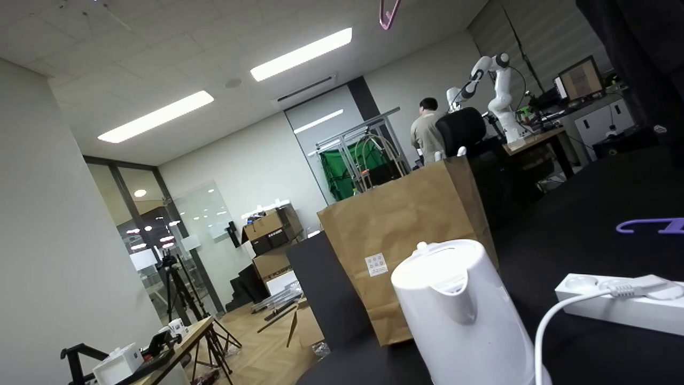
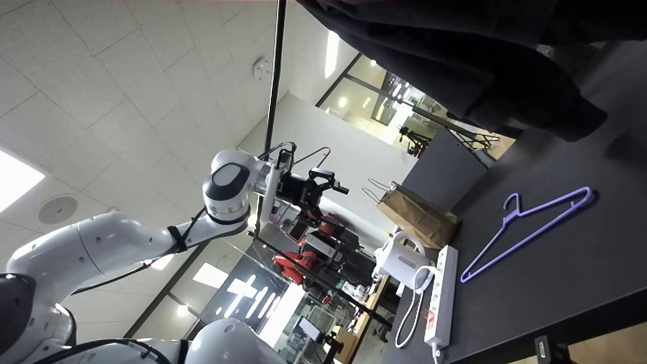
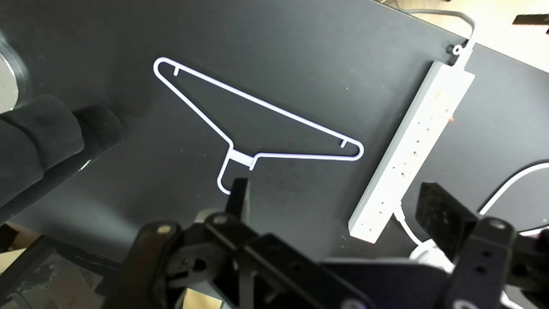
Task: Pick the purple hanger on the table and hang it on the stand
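Lying flat on the black table (image 3: 321, 51): the purple hanger (image 3: 241, 157), near mid-frame toward 11 o'clock in the wrist view. Long bar faces 1 o'clock, hook aims at 7, its end hidden behind a finger (image 3: 238, 198). Gripper (image 3: 336, 201) fills the 6 o'clock side there, jaws spread wide apart. In an exterior view the white robot arm (image 2: 121, 242) extends from between 8 and 9 o'clock, gripper near mid-frame, well apart from the table; hanger (image 2: 511, 216) sits between 3 and 4. In an exterior view, just a piece of the hanger (image 1: 673, 226) shows at 3 o'clock, cut by the frame edge.

White power strip (image 3: 411, 154) at 3 o'clock in the wrist view, just beside one end of the hanger, gap visible. White kettle (image 1: 459, 310) between 4 and 5 o'clock in both exterior views, brown paper bag (image 1: 406, 230) near it. Dark cloth (image 2: 480, 65) at 2 o'clock in an exterior view; black pole (image 2: 273, 91) at 11, running behind the arm. Pink loop (image 1: 386, 25) between 12 and 1 in an exterior view, top cut off.
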Robot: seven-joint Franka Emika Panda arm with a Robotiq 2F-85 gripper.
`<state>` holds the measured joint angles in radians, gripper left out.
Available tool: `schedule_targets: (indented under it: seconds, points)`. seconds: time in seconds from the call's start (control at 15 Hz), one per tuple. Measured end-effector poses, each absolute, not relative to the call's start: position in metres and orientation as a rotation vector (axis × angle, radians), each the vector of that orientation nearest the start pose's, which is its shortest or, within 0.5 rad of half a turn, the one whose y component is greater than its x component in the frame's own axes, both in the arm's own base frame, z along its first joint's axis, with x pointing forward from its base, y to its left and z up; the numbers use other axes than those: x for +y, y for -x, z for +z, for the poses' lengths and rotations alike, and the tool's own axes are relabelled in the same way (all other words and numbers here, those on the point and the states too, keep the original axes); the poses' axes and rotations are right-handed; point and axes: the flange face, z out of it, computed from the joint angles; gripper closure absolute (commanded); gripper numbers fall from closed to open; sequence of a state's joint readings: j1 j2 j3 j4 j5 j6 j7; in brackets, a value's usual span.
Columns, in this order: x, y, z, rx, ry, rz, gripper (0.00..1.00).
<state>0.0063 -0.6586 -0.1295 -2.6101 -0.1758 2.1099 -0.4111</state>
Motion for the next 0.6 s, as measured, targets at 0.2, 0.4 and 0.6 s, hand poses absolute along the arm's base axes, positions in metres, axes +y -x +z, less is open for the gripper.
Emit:
schedule_targets:
  seconds: [0.2,0.4,0.6]
  points:
    - [-0.054,-0.36,0.474,-0.625,3.189,-0.215,0.0]
    - [-0.054,-0.361,0.473,-0.625,3.189,-0.214,0.0]
    - [-0.06,-0.377,0.464,-0.604,3.196,-0.286,0.0]
